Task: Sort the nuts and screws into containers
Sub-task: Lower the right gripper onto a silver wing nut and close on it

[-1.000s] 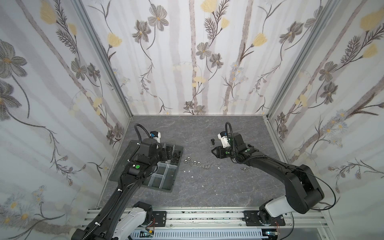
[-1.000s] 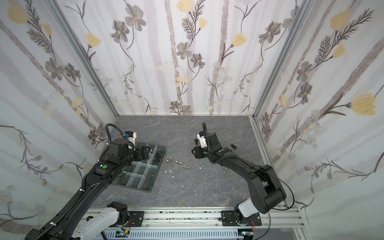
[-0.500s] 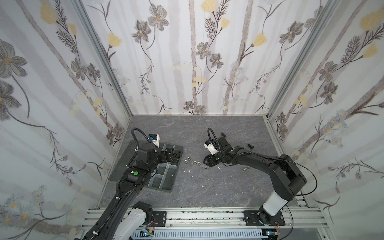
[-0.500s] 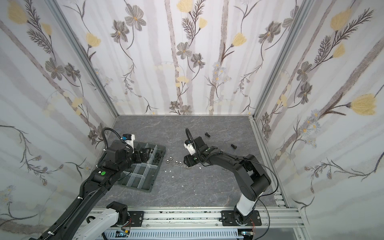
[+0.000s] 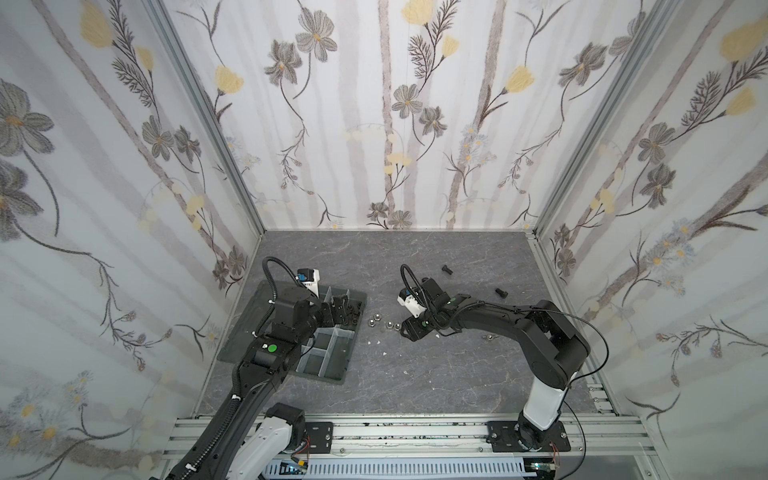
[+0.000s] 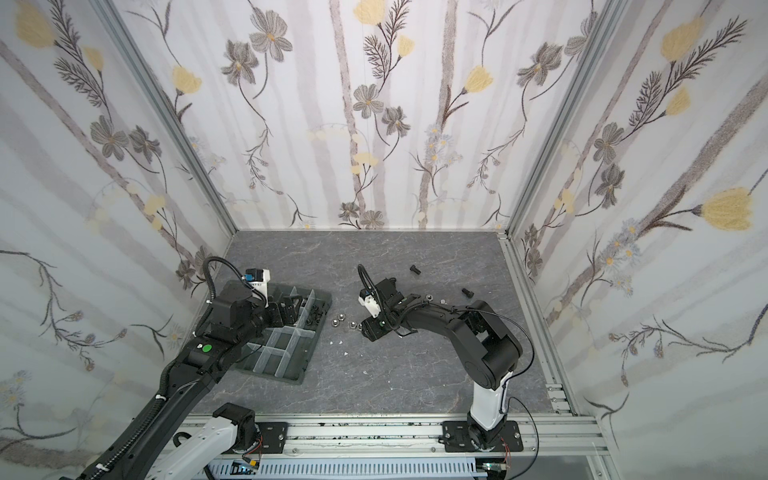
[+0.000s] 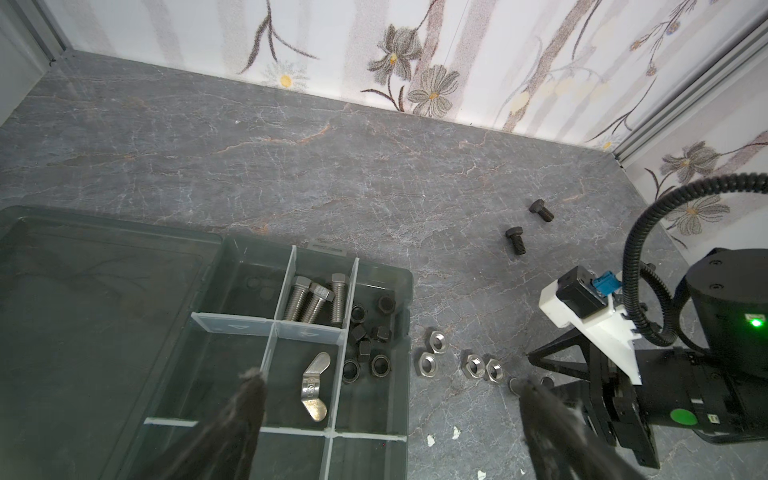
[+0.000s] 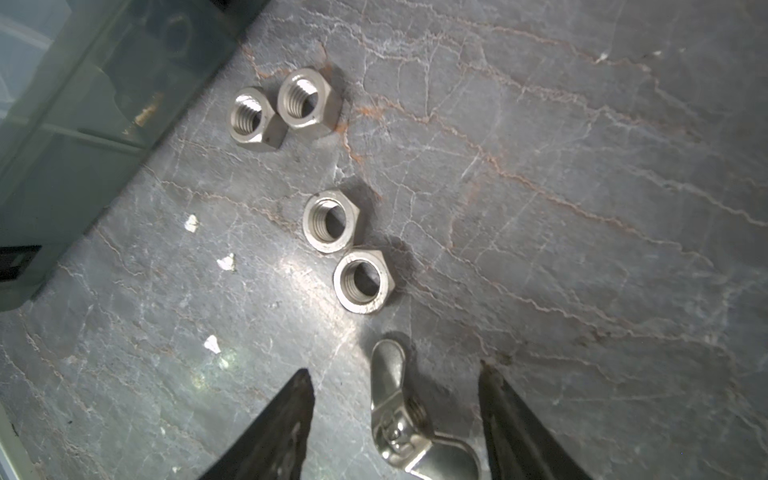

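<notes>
Straddling wing nut (image 8: 405, 419): R tool (image 8: 394, 368), bare floor (image 8: 582, 208) beside, tray (image 8: 83, 166) nr.

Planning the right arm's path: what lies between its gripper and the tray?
Four silver hex nuts, in two pairs, and white flecks lie on the table between the right gripper and the tray, seen in the right wrist view.

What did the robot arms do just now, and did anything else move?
The right gripper swung across the table toward the tray. Its open jaws now stand either side of a silver wing nut, not yet gripping it. The left gripper opened a little wider and hangs open above the tray. The four silver hex nuts, the black screws and the tray stayed put.
</notes>
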You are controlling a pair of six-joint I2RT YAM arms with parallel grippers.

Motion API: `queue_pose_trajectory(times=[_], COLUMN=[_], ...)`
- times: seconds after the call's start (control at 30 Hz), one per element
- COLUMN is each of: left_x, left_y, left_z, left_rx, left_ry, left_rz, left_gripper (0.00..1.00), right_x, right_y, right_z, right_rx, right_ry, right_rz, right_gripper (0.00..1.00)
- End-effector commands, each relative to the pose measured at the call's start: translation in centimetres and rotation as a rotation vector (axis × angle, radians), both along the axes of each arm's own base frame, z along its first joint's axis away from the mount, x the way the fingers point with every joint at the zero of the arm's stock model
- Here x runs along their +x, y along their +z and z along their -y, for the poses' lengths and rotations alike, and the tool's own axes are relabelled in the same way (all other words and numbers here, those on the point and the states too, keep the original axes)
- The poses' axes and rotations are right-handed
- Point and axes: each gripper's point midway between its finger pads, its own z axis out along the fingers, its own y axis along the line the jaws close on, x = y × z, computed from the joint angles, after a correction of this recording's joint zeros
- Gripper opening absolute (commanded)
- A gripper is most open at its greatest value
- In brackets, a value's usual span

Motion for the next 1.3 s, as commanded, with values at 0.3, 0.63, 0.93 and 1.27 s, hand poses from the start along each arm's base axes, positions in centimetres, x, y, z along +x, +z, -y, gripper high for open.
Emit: queue_pose_trajectory(times=[0.3,0.63,0.93,1.27], left_x=[0.2,0.1,0.1,0.0], left_y=[0.2,0.1,0.0,0.1], left_z=[0.0,-0.1,-0.2,-0.3], left_rx=[0.005,0.006,0.008,0.01], left_ry=[0.001,0.0,0.004,0.011], left_rz=[0.023,0.02,0.021,0.025], left_gripper=[0.96,0.96,0.97,0.97], right_x=[-1.8,-2.5,-2.2,-2.2], right_y=[-0.7,-1.2,-1.3,-1.1], right_z=[-0.6,0.1,0.9,0.9], right_rx=[-0.036,-0.111,-0.17,-0.186], right_ry=[0.057,0.048,0.022,0.014], right_rz=[-0.016,0.004,0.026,0.04], right_gripper=[0.59,0.5,0.34,0.07])
